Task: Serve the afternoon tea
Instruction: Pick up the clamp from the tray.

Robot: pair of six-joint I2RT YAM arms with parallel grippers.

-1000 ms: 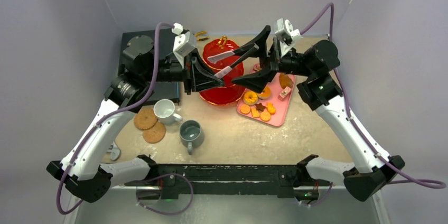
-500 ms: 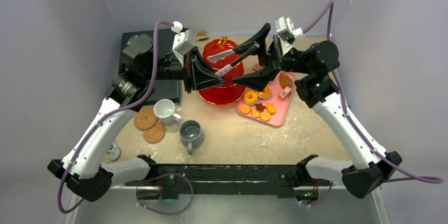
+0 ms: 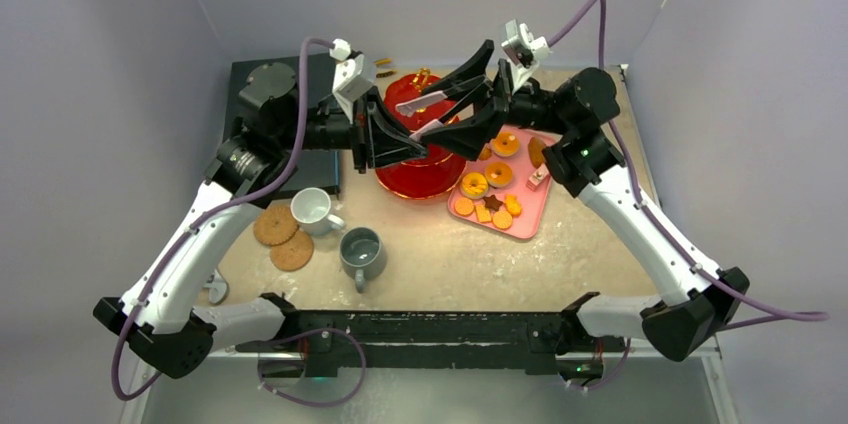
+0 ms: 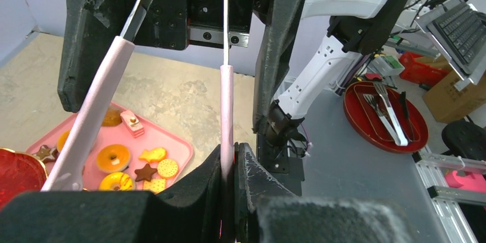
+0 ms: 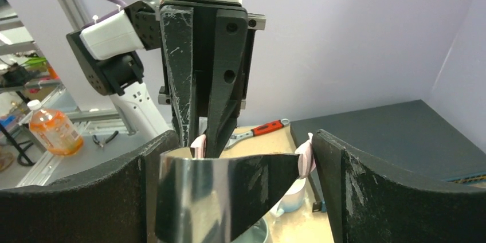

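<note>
two cork coasters (image 3: 283, 237) lie touching near the near left corner of the table (image 3: 440, 269). a white mug (image 3: 312, 207) stands just right of them, and a grey mug (image 3: 361, 251) stands closer to the front edge. the left gripper (image 4: 230, 154) is clamped on one pink arm of a pair of tongs (image 4: 91, 117), held above the red three-tier stand (image 3: 415, 182). the stand sits mid table toward the far edge. the right gripper (image 5: 243, 145) has its jaws wide apart, one on either side of the tongs' metal end. biscuits and pastries (image 3: 474, 184) lie on a pink tray (image 3: 540, 206) just right of the stand.
</note>
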